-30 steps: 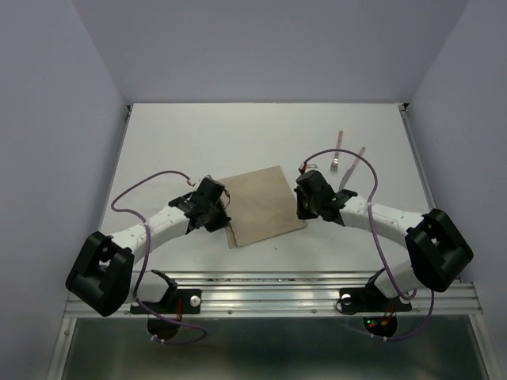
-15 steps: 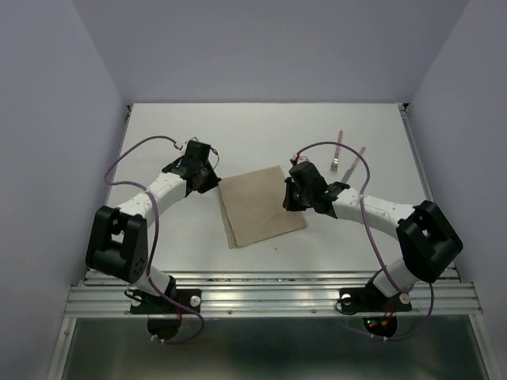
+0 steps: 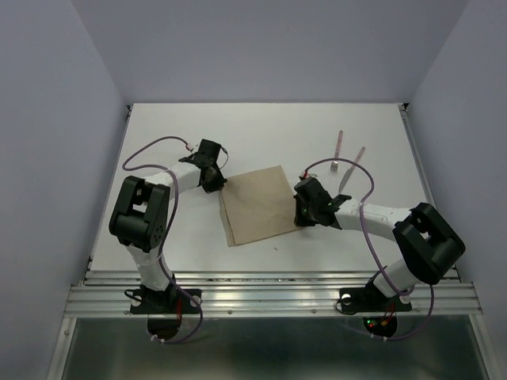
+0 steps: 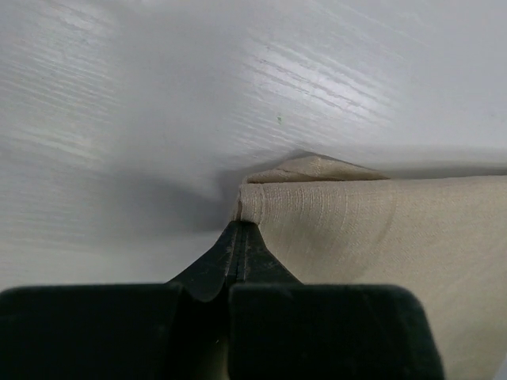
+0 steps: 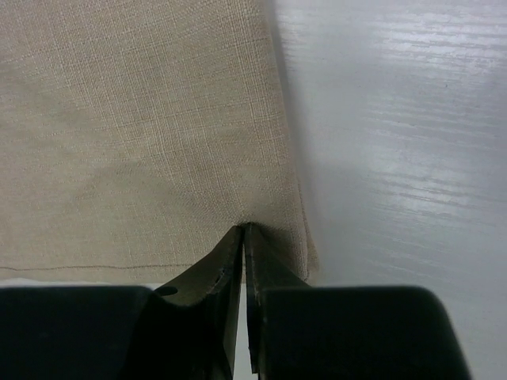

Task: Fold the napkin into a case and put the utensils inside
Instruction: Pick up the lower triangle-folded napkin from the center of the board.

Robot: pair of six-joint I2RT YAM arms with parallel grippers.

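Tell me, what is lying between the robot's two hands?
The tan napkin, folded flat. In the top view it fills the whole stretch between the left gripper and the right gripper, and each one touches a corner of it.

The napkin lies mid-worktop. Beyond it, toward the back wall, the surface is bare and open, as is the strip on its near-left side. The left hand crowds its far-left corner and the right hand its near-right corner, their arms barring both flanks. A fork and knife lie to its far right.
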